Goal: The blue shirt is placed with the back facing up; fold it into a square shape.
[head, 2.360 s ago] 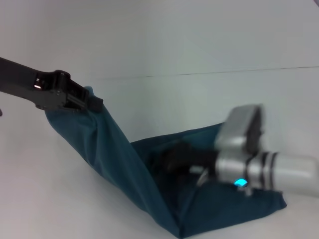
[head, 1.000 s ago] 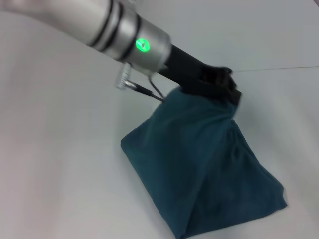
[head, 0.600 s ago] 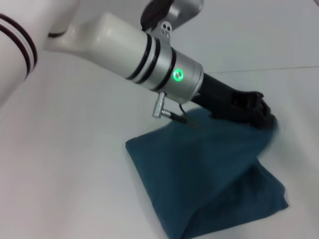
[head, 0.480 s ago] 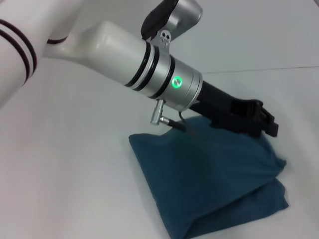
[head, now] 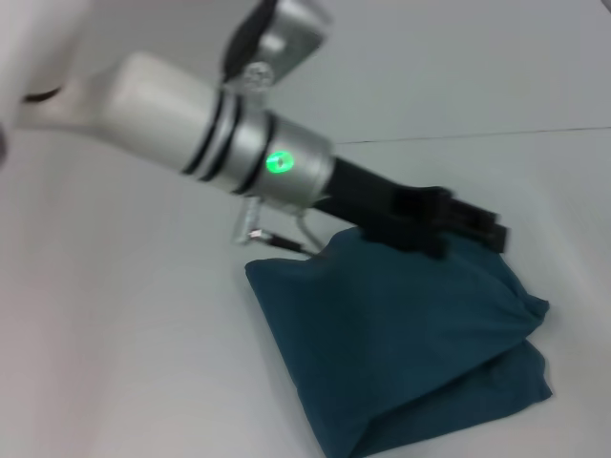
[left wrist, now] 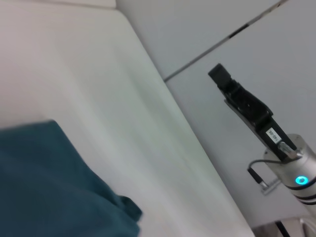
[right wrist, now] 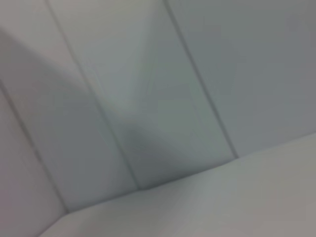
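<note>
The blue shirt (head: pixel 401 343) lies on the white table as a compact folded bundle, right of centre in the head view. One corner of the shirt (left wrist: pixel 49 187) also shows in the left wrist view. My left arm reaches in from the upper left. Its black left gripper (head: pixel 482 229) hovers high above the shirt's far edge, open, with no cloth between its fingers. My right gripper (left wrist: pixel 217 75) appears only in the left wrist view, raised off the table and away from the shirt. The right wrist view shows only pale surfaces.
The white table (head: pixel 124 334) stretches bare to the left of the shirt. A dark seam line (head: pixel 535 134) runs across behind it. The shirt's near edge lies close to the bottom edge of the head view.
My left gripper carried the shirt's lifted edge to the right over the rest, let it drop flat, then drew back slightly left. The right arm has left the head view.
</note>
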